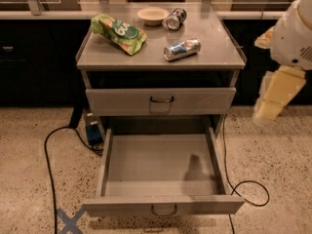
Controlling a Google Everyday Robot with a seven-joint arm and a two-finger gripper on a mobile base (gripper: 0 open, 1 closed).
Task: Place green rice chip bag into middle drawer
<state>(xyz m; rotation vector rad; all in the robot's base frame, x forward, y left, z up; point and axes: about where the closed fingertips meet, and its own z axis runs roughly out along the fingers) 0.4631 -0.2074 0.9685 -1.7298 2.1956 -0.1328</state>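
The green rice chip bag (119,33) lies crinkled on the left of the grey cabinet top (214,57). The middle drawer (156,167) is pulled fully out below it, and nothing lies inside. A shadow falls on its floor. My gripper (273,99), cream-coloured under a white arm housing, hangs at the right edge of the view. It is beside the cabinet, to the right of the upper drawer, well away from the bag, and holds nothing that I can see.
Two silver-blue cans lie on the top, one in the middle (182,49) and one at the back (174,18) beside a small bowl (152,15). The upper handled drawer (161,101) is shut. Black cables (48,169) run on the floor either side, and a blue tape cross (68,222) marks the front left.
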